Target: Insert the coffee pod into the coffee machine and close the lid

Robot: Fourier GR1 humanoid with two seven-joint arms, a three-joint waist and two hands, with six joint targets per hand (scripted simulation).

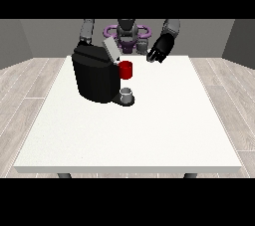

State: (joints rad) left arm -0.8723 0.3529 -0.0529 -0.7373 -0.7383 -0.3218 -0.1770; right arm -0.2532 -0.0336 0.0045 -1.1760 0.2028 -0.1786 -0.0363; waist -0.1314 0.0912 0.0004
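From across the table, the hand at the view's right (159,51) is hanging above the far edge of the white table (149,140), fingers drooping downward and looking relaxed, with nothing visibly caught in them. Below and toward the view's left of that hand, the black coffee machine (94,78) is sitting with its grey lid (110,50) tilting up, apparently left open so the slot can take a pod. Just beside the hand, between it and the machine's body, a red thing at the machine (126,69) is showing. Further below the hand, on the machine's base, a small grey thing (127,93) is standing; it could be a cup or the pod, and I can't tell which, so the pod's place is not something I can call. The other hand is hiding behind the machine, out of sight. My read: the insertion isn't settled, and the lid is waiting to be shut.
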